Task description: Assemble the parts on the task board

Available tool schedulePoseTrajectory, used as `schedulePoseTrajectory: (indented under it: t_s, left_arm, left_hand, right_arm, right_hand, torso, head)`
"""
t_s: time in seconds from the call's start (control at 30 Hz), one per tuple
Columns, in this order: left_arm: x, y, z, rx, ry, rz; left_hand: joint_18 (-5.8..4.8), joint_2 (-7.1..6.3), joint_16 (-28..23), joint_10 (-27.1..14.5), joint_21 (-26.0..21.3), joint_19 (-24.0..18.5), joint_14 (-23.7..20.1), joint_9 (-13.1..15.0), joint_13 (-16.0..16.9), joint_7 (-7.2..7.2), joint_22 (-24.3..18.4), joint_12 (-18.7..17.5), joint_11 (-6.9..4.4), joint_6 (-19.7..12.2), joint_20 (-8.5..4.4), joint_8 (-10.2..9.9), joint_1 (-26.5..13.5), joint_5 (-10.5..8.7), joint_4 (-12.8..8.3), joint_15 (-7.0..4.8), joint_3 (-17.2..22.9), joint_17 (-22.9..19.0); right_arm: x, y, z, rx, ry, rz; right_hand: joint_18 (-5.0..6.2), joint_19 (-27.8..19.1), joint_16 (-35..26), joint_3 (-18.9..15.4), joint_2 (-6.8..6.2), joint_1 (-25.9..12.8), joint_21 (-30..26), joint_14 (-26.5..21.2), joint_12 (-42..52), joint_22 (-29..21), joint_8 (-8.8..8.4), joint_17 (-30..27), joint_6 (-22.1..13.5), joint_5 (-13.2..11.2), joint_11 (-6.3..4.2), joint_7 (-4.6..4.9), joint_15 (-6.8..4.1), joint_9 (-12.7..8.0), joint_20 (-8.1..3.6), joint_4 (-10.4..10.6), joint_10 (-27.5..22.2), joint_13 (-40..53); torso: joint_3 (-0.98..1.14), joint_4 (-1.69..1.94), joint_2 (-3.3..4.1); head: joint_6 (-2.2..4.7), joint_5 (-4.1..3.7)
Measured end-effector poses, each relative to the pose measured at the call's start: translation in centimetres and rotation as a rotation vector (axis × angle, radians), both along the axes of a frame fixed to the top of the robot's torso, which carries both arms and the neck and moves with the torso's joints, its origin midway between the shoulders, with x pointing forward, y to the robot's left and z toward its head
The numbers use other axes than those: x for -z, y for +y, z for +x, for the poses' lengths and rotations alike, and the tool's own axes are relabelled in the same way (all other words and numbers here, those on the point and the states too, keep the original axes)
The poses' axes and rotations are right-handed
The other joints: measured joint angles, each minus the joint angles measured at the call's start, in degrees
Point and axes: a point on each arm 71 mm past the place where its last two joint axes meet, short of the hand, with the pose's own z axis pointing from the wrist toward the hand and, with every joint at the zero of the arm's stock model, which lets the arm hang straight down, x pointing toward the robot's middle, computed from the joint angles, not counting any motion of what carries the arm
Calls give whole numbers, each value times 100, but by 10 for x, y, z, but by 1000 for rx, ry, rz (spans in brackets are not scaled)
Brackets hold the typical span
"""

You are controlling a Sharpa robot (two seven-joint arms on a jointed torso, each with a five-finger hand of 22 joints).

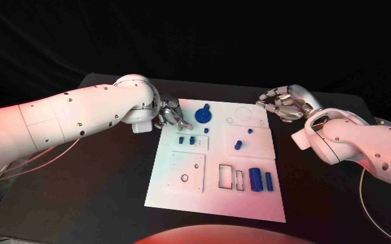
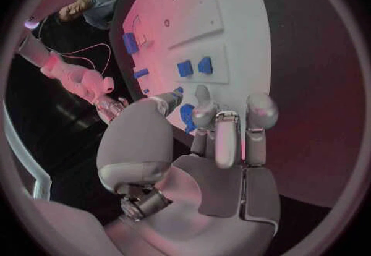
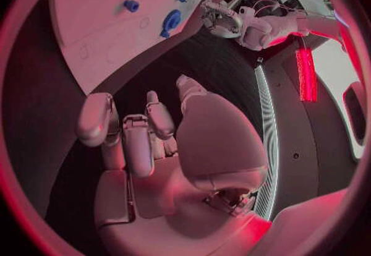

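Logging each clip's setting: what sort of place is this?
Probably a robotics lab test bench: a black table against a dark backdrop, a white task board holding small blue parts, and cabled equipment nearby.

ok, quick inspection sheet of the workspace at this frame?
Surface: black table, task board lying in the middle.
Job's things: blue parts spread over the board, a gear-shaped one at the far end.
Clutter: nothing seen.
Hands: left hand at the board's far left edge, right hand off its far right corner; both hold nothing.
Cables: thin cable under left arm.
Surroundings: dark backdrop.
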Motion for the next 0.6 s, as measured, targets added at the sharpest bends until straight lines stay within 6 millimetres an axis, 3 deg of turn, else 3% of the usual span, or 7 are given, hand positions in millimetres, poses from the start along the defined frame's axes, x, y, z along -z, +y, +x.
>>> schedulePoseTrajectory:
  t_s: [0.03, 0.07, 0.17, 0.23, 0.4, 0.6]
  left_arm:
    - [-2, -1, -1, -4, -23, -30]
    - [-3, -3, -2, -5, -43, -56]
    - [-5, -8, -6, -5, -121, -158]
    - [-4, -10, -8, 1, -177, -220]
    - [-3, -18, -15, 63, -350, -335]
    - [2, -32, -22, 209, -514, -349]
  left_hand:
    - [85, -35, -334, -303, -339, -296, -173, -80, -401, 67, -455, -293, 66, -102, 55, -56, 212, 0, -2, 69, 53, -499]
    - [105, -54, -515, -443, -515, -434, -267, -124, -574, 105, -673, -429, 105, -153, 91, -92, 306, 0, -1, 96, 73, -742]
    - [105, -211, -2041, -1108, -1233, -833, -1431, -528, -1014, 356, -1229, -977, 335, -463, 292, -383, 1047, 0, -80, 318, 452, -2752]
    - [104, -331, -2682, -1458, -1598, -1008, -1933, -843, -1324, 485, -1449, -1358, 470, -593, 406, -597, 1508, 0, -250, 435, 680, -3286]
    - [104, -412, -3179, -1635, -1775, -1064, -2031, -1460, -2047, 523, -1560, -2154, 551, -630, 447, -954, 1863, 0, -522, 497, 669, -3662]
    - [104, -495, -2882, -1620, -1728, -951, -1763, -1980, -2675, 500, -1531, -2830, 582, -442, 487, -1185, 1788, 0, -542, 511, 251, -3590]
  right_arm:
    - [0, 0, 0, 0, -1, 0]
    - [0, 0, 0, 0, -1, 0]
    - [0, -1, 0, 0, -4, 0]
    - [0, -1, 0, 0, -6, 0]
    - [-1, -1, -1, -3, -10, 1]
    - [0, -1, -1, -6, -14, 0]
  right_hand:
    - [0, 0, 0, 0, 0, 0, 0, 0, 0, 0, 20, 0, 0, 0, 0, 0, 0, 0, 0, 0, 0, 0]
    - [0, 0, 0, 0, 0, 0, 0, 0, 0, -6, 20, 0, 0, 0, 0, 0, 0, 0, 0, 0, 0, 0]
    - [0, 0, 0, 0, 0, 0, 0, 0, 0, -6, 20, 0, 0, 0, 0, 0, 0, 0, 0, 0, 0, 0]
    - [0, 0, -22, 0, 0, 0, -25, 0, 0, -16, 20, -1, 0, 0, 0, 0, 0, 0, 0, 0, 0, 0]
    - [0, -21, -22, 0, 2, 2, -26, 0, 0, -17, 20, -6, 0, 22, 0, 0, 0, 0, 21, 0, 0, -5]
    - [0, -21, -22, 0, 23, 23, -26, 0, 0, -17, 20, -6, 0, 22, 0, 0, 0, 0, 21, 0, 0, -5]
  torso:
    - [1, 0, 1]
    - [1, 1, 1]
    - [-1, 4, 1]
    - [-2, 8, 1]
    - [-5, 10, 0]
    - [-13, 4, 1]
  head:
    - [7, -10]
    - [15, -24]
    - [35, -60]
    - [45, -79]
    - [74, -115]
    - [103, -129]
